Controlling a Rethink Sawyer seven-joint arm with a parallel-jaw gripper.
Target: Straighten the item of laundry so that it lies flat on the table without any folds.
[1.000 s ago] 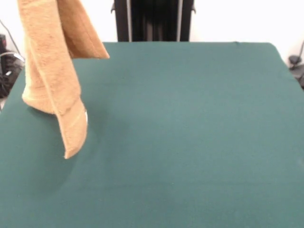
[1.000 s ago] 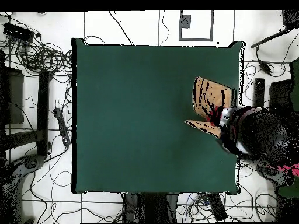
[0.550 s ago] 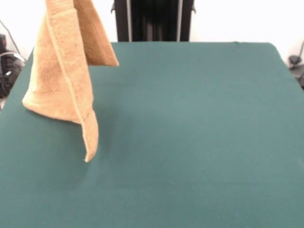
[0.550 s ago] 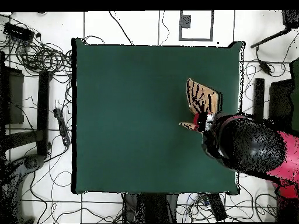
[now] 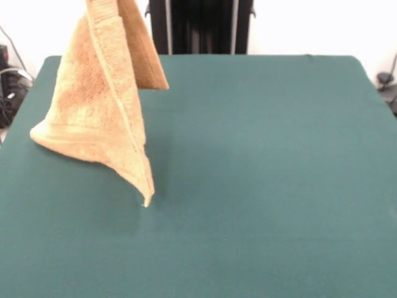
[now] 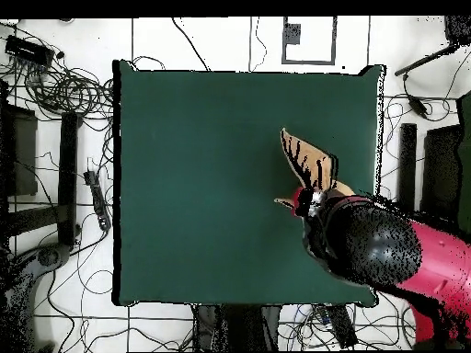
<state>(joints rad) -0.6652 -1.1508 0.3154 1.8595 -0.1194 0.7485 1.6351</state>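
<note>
The item of laundry (image 5: 99,118), a golden-orange terry towel, hangs from above the front view's top edge at the left and fans out downward. Its lowest corner reaches the green table (image 5: 260,155) near the left-middle. One flap sticks out behind it toward the table's far edge. In the overhead view the towel (image 6: 309,162) shows as a narrow tan shape right of centre on the table (image 6: 202,165). My gripper (image 6: 308,200) sits just below it, at the tip of the red and black arm, shut on the towel's top. The fingers themselves are hidden.
The black pedestal (image 5: 200,26) stands behind the table's far edge. Cables and gear (image 6: 55,83) lie on the floor around the table. The arm's bulk (image 6: 386,248) covers part of the table's right edge in the overhead view.
The hanging towel has travelled right in the front view, away from the table's left edge. It has spread wider, and its lower corner has swung inward.
</note>
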